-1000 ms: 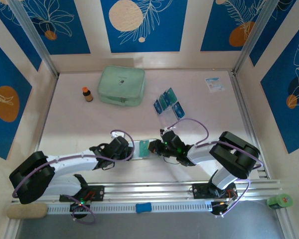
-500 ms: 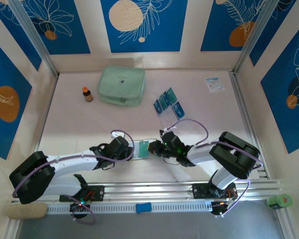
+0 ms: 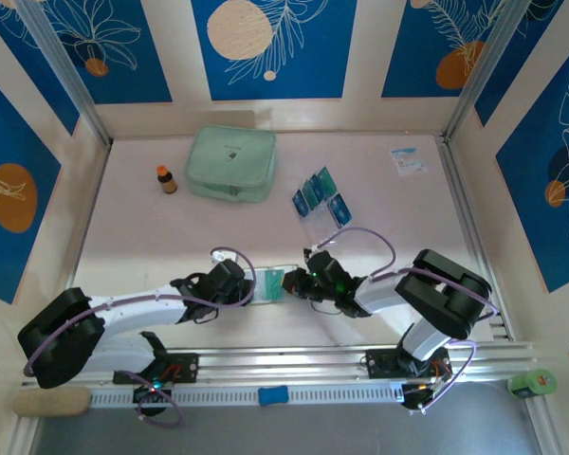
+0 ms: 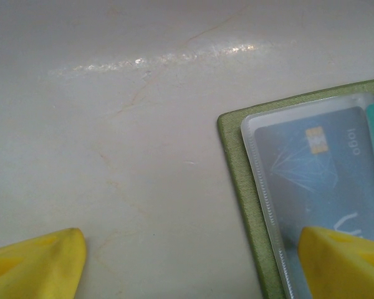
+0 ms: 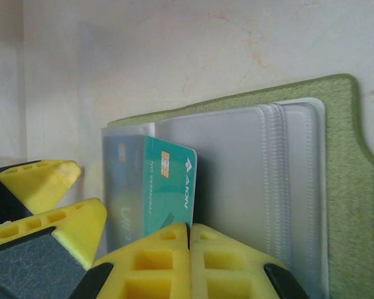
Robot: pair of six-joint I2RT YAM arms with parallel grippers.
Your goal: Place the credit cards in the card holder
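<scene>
The olive card holder (image 3: 271, 283) lies open on the table between both grippers, its clear sleeves facing up (image 5: 343, 149). One blue credit card (image 4: 311, 171) sits inside the leftmost sleeve. My right gripper (image 5: 190, 232) is shut on a teal credit card (image 5: 171, 180), which lies nearly flat over the sleeves beside the blue one. My left gripper (image 4: 190, 249) is open; one yellow finger (image 4: 343, 261) rests on the sleeve over the blue card, the other is on bare table. Several more credit cards (image 3: 318, 195) lie fanned out further back.
A pale mint zip pouch (image 3: 232, 163) and a small brown bottle (image 3: 166, 179) sit at the back left. A white-and-blue packet (image 3: 408, 159) lies at the back right. Metal rails run along the near edge.
</scene>
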